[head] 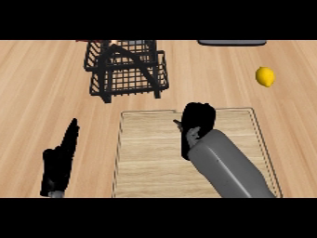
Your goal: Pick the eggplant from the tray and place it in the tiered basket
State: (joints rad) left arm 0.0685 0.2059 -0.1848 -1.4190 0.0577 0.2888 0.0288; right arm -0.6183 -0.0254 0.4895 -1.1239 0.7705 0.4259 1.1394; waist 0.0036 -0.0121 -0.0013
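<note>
We look down on a pale wooden counter [30,93] that fills the frame. On it, at lower centre, lies the tray [147,153], a light wooden board with a thin rim. The grey right forearm [229,172] crosses the tray from the lower right.

The tiered basket [126,69], of black wire, stands on the counter in the upper left-centre, just beyond the tray's far edge and apart from it.

At the lower left, off the tray, we see the left hand [56,167] resting with its fingers straight and pointing up the frame, holding nothing.

The right hand [198,122] is a dark shape over the upper middle of the tray. We cannot tell how far it is closed, or whether it has hold of anything. We cannot make out the eggplant: if it lies on the tray, the right hand hides it.

A yellow lemon [265,76] sits on the counter at the upper right, well apart from the tray and the basket. A flat dark object [231,42] shows at the top edge.
</note>
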